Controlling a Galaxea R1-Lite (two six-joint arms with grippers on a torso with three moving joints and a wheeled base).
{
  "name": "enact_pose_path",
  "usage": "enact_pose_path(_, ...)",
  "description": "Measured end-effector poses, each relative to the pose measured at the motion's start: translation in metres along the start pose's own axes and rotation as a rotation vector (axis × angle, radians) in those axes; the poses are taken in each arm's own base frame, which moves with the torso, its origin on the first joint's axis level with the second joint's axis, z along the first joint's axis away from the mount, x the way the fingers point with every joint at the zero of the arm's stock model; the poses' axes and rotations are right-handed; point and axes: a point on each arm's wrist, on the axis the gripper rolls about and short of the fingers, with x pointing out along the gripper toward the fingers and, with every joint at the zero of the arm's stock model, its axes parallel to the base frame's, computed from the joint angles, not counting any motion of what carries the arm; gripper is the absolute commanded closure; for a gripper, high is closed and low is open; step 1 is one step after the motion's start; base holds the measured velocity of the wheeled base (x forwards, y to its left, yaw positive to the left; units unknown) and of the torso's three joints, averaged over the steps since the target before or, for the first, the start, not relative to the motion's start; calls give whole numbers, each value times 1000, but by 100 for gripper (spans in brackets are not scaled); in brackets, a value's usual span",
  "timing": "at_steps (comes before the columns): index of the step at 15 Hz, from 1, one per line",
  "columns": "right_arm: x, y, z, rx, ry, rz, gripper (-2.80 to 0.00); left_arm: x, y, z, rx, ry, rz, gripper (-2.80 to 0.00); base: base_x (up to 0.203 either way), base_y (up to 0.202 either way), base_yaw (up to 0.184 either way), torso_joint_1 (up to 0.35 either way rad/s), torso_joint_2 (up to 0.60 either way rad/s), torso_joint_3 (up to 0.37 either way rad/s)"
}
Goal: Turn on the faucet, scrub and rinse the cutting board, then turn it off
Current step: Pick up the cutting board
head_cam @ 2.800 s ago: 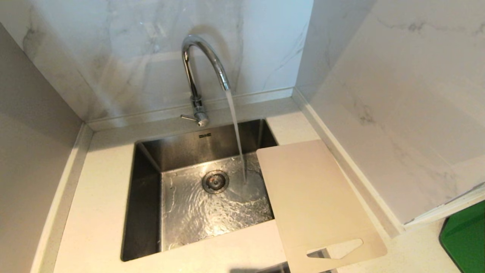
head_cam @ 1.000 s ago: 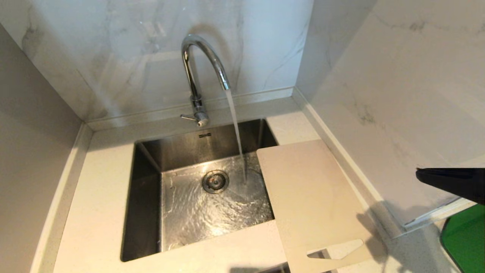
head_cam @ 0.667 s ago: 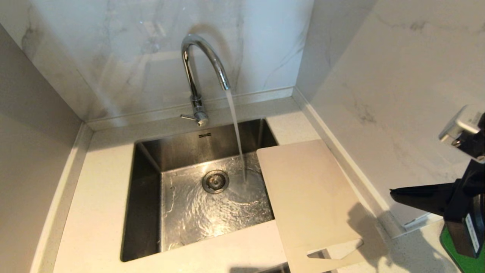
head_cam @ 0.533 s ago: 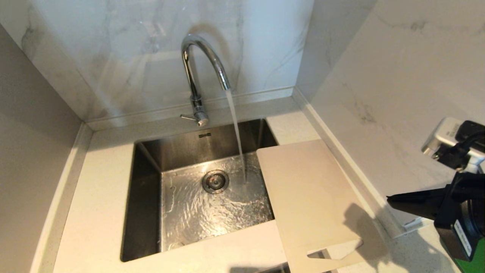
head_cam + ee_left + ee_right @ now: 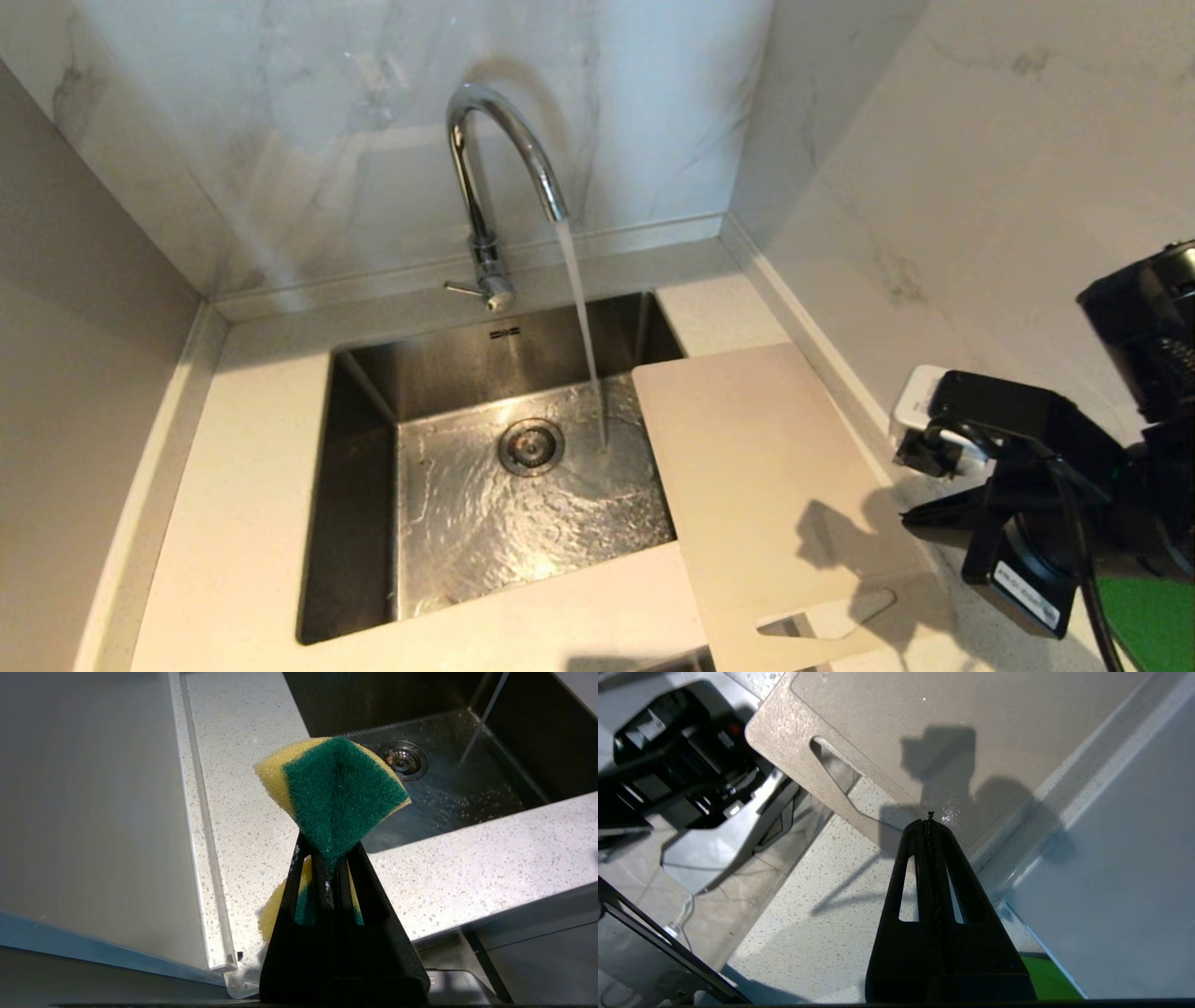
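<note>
The chrome faucet [image 5: 495, 187] stands behind the sink, and water runs from its spout into the basin. The cream cutting board [image 5: 766, 485] lies flat on the counter to the right, overhanging the sink's right edge, with its handle slot [image 5: 826, 616] at the front. My right gripper [image 5: 910, 516] hovers just off the board's right edge, above the counter, shut and empty. Seen from the right wrist, its tip [image 5: 930, 821] is over the board [image 5: 924, 714] beside the slot. My left gripper [image 5: 329, 858] is shut on a green and yellow sponge [image 5: 334, 798], near the counter front left of the sink; the head view does not show it.
The steel sink [image 5: 364, 467] has a round drain [image 5: 530, 446] and rippling water on its floor. Marble walls close in the counter at the back and right. A green object [image 5: 1148, 625] lies at the far right. The robot's base [image 5: 682, 765] is below the counter's front edge.
My right arm has come in from the right and dropped lower, and its shut gripper has moved left to the board's right edge. Water keeps running. The board has not moved.
</note>
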Motion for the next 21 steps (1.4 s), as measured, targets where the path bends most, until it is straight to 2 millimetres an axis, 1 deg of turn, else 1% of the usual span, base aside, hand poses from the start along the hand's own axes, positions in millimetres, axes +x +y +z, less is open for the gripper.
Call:
enact_pose_path(2,14,3,6,-28,39,12,0,0,0,0,0,0,0,0,0,0,0,0,0,0)
enact_pose_path(3,20,4,7,-34,47,17,-269,0,0,0,0,0,0,0,0,0,0,0,0,0)
enact_pose_path(4,26,6,7,-38,52,21,-280,0,0,0,0,0,0,0,0,0,0,0,0,0)
enact_pose_path(7,41,13,3,-56,49,32,-280,0,0,0,0,0,0,0,0,0,0,0,0,0)
enact_pose_path(12,51,31,-6,-108,88,98,-280,0,0,0,0,0,0,0,0,0,0,0,0,0)
enact_pose_path(14,53,39,-14,-170,105,126,-280,0,0,0,0,0,0,0,0,0,0,0,0,0)
enact_pose_path(18,59,49,-26,-270,99,139,-280,0,0,0,0,0,0,0,0,0,0,0,0,0)
enact_pose_path(21,65,54,-34,-397,104,156,-280,0,0,0,0,0,0,0,0,0,0,0,0,0)
